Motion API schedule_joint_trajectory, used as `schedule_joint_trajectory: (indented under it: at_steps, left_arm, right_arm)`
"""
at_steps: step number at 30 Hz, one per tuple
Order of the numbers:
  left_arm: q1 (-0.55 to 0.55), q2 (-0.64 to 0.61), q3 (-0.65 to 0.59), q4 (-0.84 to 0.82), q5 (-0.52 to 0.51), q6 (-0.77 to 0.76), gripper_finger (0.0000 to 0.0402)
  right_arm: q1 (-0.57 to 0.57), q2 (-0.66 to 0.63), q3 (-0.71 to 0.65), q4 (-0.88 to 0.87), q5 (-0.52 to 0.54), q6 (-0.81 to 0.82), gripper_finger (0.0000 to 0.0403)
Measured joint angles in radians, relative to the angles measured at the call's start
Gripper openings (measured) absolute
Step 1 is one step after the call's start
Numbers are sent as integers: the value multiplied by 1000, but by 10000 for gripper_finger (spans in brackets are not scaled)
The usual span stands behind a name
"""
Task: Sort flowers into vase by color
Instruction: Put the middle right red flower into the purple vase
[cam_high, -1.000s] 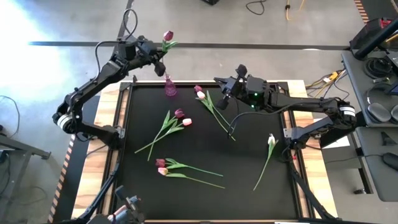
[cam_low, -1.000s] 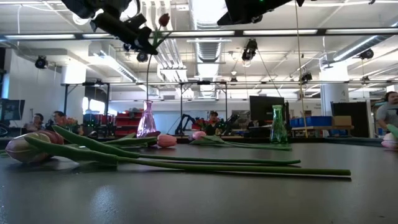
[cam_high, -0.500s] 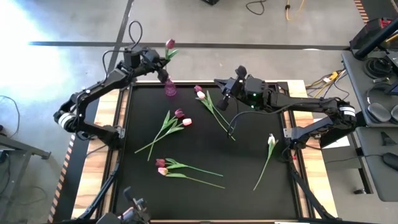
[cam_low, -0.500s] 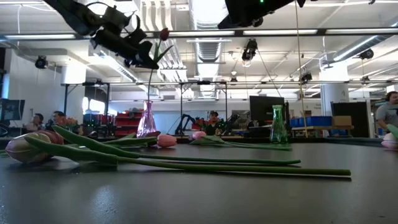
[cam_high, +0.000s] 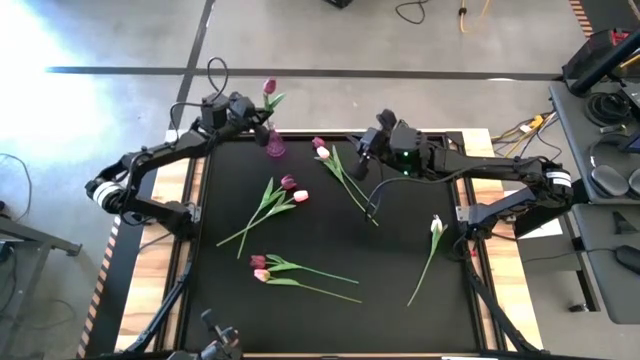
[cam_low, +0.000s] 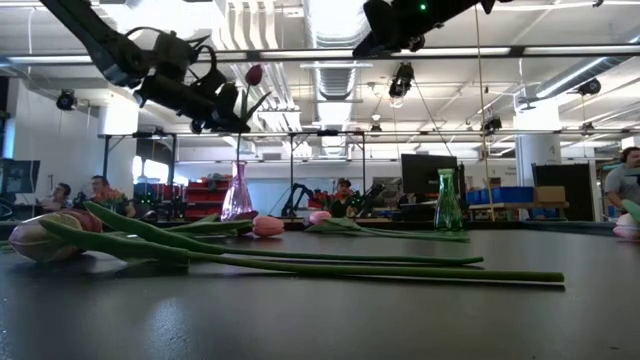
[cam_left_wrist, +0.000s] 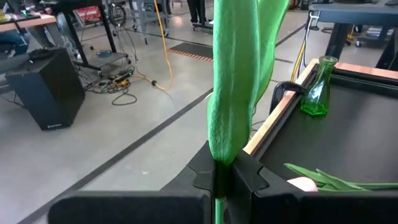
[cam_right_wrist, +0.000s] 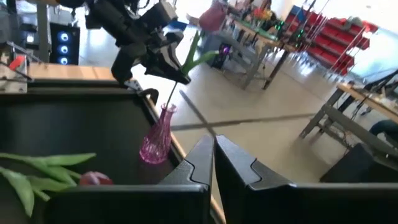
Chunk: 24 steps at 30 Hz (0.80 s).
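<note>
My left gripper is shut on a maroon-headed tulip above the pink vase at the table's far left. The tulip's stem runs down to the vase's neck. My right gripper hovers shut with nothing in it, high over the table's far middle. Other flowers lie flat on the black mat: a pair left of centre, a pair nearer the front, a pair by the right gripper, and a white one at the right. A green vase stands at the far side. My left gripper pinches the tulip's stem and a leaf wrapped around it between its two fingers, a little below the head. The fingers reach in about level, from the table's left, and lie across the stem. The tulip hangs upright, its lower end at the pink vase's mouth.
The mat's wooden border frames the work area. The right arm reaches in from the right over the far edge. People and benches show in the room beyond the table's far side. Bare mat lies at the near right.
My left gripper has gone down toward the pink vase with the maroon tulip, rolling slightly. The tulip stays upright and its stem has sunk toward the vase's neck. The right gripper has dipped a little.
</note>
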Motion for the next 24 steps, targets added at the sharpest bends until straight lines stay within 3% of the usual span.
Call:
schedule_joint_trajectory:
  at_steps: [6,12,19,24]
  left_arm:
    - [0,0,-37,40,-8,-13,15]
    - [0,-1,-39,36,-8,-30,72]
    - [0,-56,-70,34,-9,-29,159]
    - [0,-144,-163,61,-11,-30,199]
  right_arm:
    - [0,0,0,-55,0,21,9]
    - [0,0,0,-78,0,45,16]
    - [-7,0,0,-103,0,64,76]
    - [-30,4,9,-183,-4,138,123]
